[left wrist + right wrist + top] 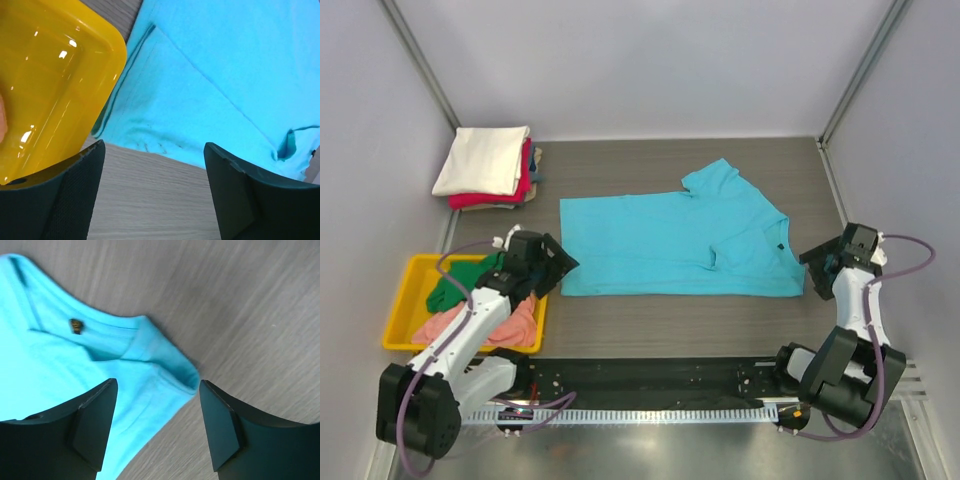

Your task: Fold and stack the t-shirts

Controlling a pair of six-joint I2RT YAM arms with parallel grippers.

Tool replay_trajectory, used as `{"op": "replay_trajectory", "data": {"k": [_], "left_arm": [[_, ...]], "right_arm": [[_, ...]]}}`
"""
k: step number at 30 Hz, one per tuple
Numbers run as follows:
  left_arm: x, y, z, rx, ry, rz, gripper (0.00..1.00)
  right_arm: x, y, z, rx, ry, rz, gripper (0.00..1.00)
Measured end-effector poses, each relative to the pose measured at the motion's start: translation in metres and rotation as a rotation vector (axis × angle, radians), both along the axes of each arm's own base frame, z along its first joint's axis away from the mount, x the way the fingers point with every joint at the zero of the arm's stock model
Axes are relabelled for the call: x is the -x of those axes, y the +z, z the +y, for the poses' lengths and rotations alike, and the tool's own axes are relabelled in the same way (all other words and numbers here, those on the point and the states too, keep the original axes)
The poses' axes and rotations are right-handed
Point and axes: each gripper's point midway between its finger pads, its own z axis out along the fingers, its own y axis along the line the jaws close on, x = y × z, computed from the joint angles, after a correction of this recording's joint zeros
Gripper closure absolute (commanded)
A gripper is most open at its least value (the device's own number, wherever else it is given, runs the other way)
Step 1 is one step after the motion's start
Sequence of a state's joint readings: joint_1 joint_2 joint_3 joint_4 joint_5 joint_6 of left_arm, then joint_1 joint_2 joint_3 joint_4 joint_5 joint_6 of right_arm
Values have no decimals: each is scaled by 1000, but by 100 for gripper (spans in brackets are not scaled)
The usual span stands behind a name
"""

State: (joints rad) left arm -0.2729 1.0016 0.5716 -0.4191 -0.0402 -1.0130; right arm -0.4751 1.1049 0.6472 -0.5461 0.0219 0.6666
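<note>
Folded stack (485, 168) upper left, done (cream on top). Turquoise shirt (670, 245) mid-frame on counter (650, 325), seemingly part-folded. Pink shirt (515, 325), green shirt (455, 285) unfolded in tray (395, 300), lower left. Left end effector (154, 147), right end effector (157, 385): both agape, empty.

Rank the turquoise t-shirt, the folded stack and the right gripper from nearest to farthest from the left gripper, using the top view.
Measured from the left gripper:
1. turquoise t-shirt: its left edge lies right beside the gripper.
2. folded stack: in the far left corner.
3. right gripper: at the shirt's opposite, right edge.
</note>
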Motion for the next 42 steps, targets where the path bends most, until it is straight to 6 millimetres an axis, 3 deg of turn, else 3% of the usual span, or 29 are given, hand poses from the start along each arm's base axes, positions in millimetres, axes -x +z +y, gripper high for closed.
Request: {"op": "replay_trajectory", "data": {"k": [3, 6, 10, 13, 16, 21, 24, 29, 34, 39, 42], "left_arm": [[1, 14, 1, -11, -10, -4, 16], [-5, 42, 2, -35, -40, -51, 16], [-11, 88, 4, -79, -100, -162, 17], [-6, 110, 14, -153, -128, -195, 17], [6, 120, 28, -228, -134, -214, 16], [29, 123, 48, -323, -136, -224, 16], [37, 123, 56, -346, -121, -253, 17], [44, 126, 66, -384, -105, -290, 19], [44, 125, 68, -400, -109, -284, 21], [43, 121, 67, -406, -115, -268, 22], [42, 121, 68, -407, -111, -268, 22]], "right_arm": [[-23, 23, 0, -10, 34, -56, 25], [-66, 60, 3, 26, 128, -139, 24], [-162, 114, 41, 93, 371, -235, 24], [-240, 139, 75, 136, 524, -303, 23], [-295, 137, 99, 165, 633, -334, 22], [-374, 90, 114, 202, 736, -313, 21], [-398, 52, 116, 228, 770, -267, 20], [-410, 2, 118, 274, 824, -182, 17], [-417, -25, 139, 334, 881, -146, 16], [-421, -29, 162, 388, 923, -145, 18], [-421, -30, 171, 406, 936, -143, 28]]}}
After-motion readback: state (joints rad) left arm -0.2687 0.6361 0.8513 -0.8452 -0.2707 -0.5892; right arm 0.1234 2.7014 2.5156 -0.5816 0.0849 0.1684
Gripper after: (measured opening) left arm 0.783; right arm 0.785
